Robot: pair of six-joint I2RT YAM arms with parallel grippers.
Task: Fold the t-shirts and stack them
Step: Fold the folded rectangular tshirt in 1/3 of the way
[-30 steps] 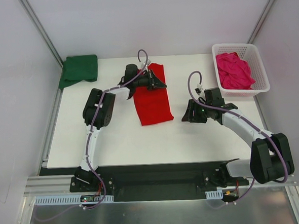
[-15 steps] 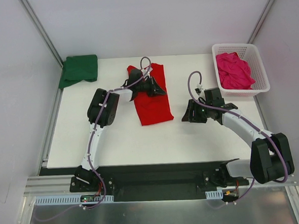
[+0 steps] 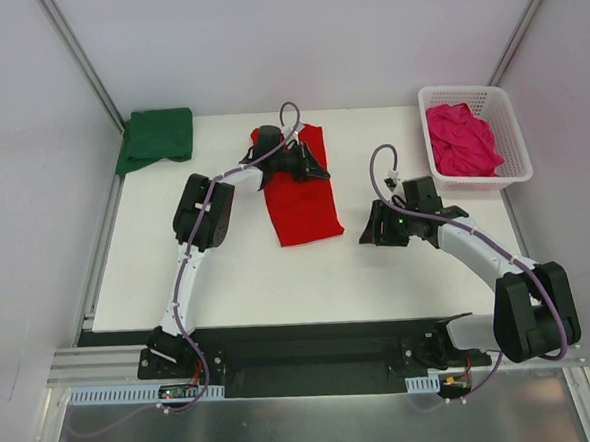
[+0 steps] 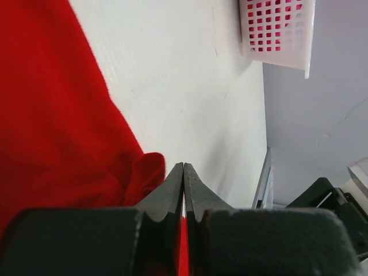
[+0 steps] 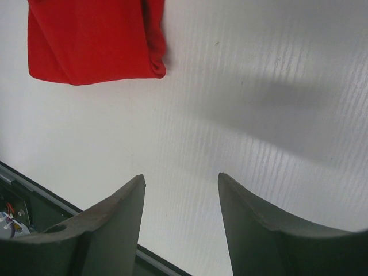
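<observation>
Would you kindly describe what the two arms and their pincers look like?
The left arm and right arm have white links and bulky black joints, each trailed by a thin purple cable. The left pincer and right pincer have dark matte tapering fingers.

A first shirt (image 3: 158, 137) is laid at the table's (image 3: 238, 275) far left corner; a second shirt (image 3: 304, 210) is spread mid-table, with the left gripper (image 3: 314, 168) on its far end and the right gripper (image 3: 368, 233) to its right. A basket (image 3: 457, 89) is set at the far right corner, a third shirt (image 3: 460, 141) in it.
</observation>
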